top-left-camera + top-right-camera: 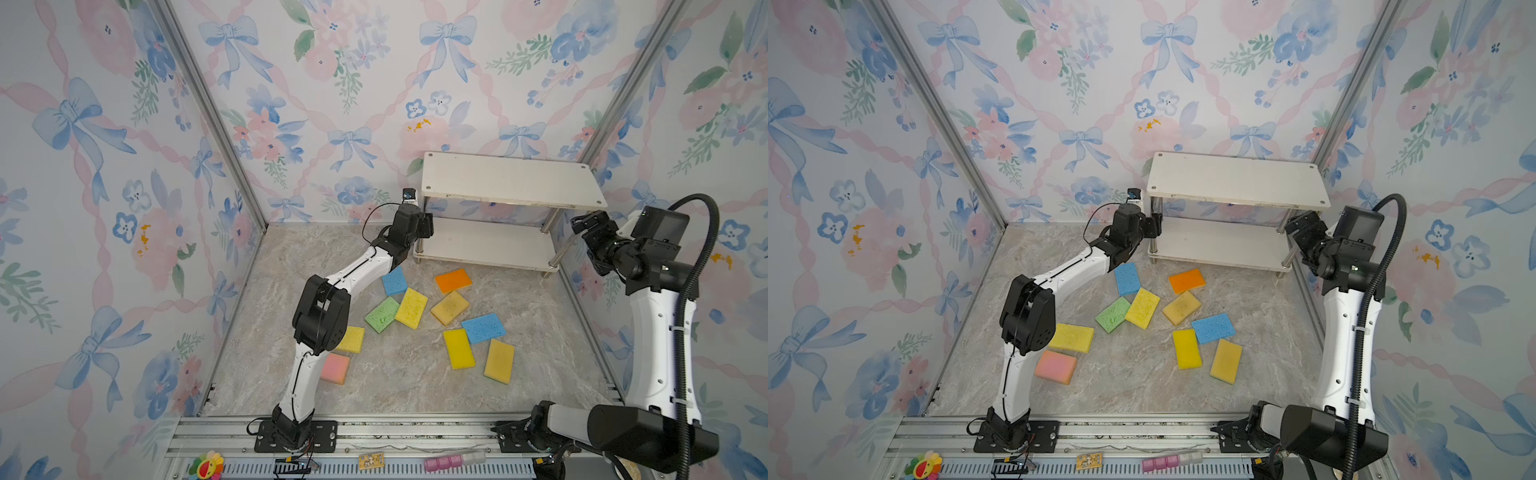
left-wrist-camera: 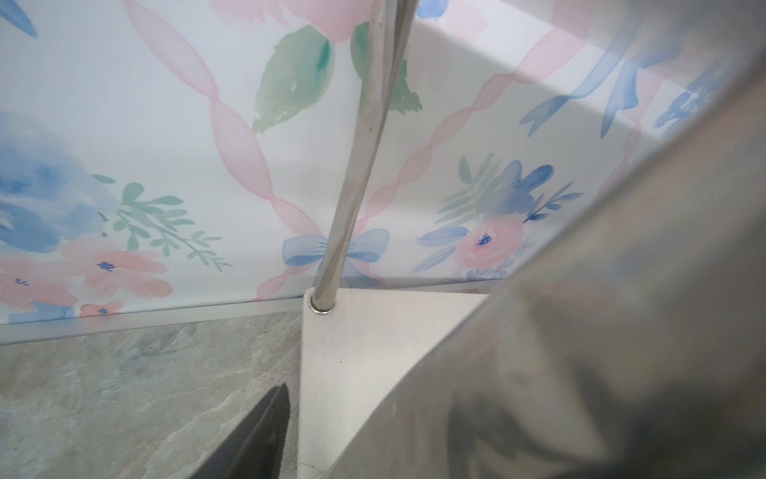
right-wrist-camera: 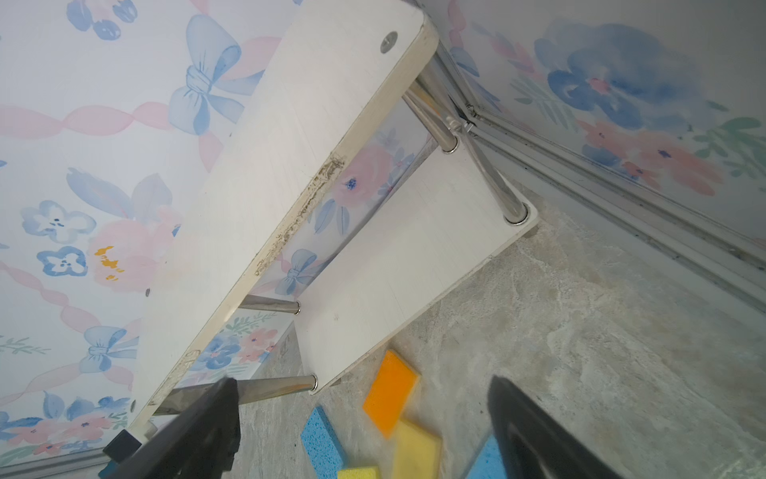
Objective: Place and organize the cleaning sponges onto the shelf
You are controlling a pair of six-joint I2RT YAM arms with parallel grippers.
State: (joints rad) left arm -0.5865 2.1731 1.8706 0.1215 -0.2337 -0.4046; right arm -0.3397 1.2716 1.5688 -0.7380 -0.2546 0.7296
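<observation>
Since all ten sponges lie scattered flat on the marbled table before the bare white shelf, none is stored.
Sponges: porous rectangles, likely soft, light and squashy; best pinched across the short edges.
Shelf: stiff boards, shiny metal posts.
Left pincer: at the shelf's front left post; part open, empty.
Right pincer: spread wide, empty, beside the shelf's right end.
</observation>
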